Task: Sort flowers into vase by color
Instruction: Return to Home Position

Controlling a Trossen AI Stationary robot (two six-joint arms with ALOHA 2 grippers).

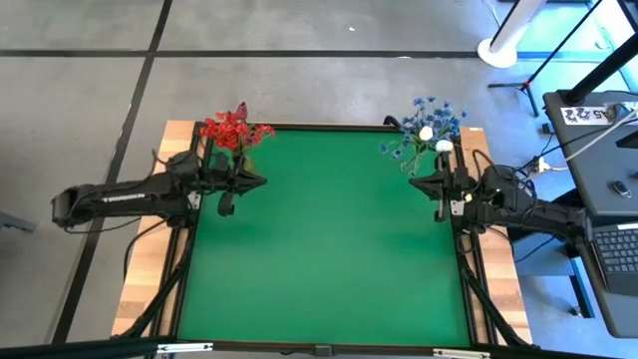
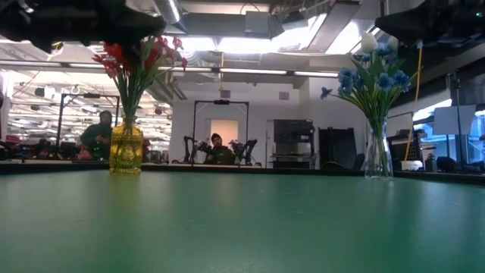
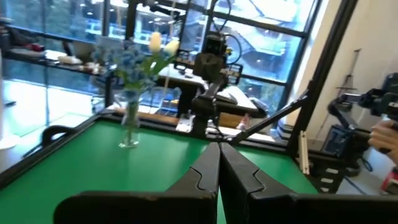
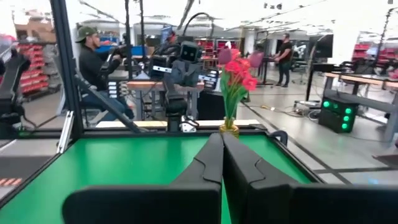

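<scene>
Red flowers [image 1: 231, 130] stand by their stems in a yellow glass vase [image 2: 126, 149] at the table's far left corner. Blue flowers with white tulip buds [image 1: 427, 133] stand in a clear glass vase [image 2: 377, 158] at the far right corner. My left gripper [image 1: 226, 208] hovers shut at the table's left edge, just on the near side of the red flowers. My right gripper [image 1: 440, 213] hovers shut at the right edge, just on the near side of the blue flowers. Both hold nothing. In the wrist views the shut fingers [image 3: 217, 163] [image 4: 222, 155] point level across the mat.
The green mat [image 1: 324, 239] lies bare between the two arms. A black border [image 1: 150, 269] frames it. People sit at benches in the room beyond the table. A stand and a laptop sit off the table's right side.
</scene>
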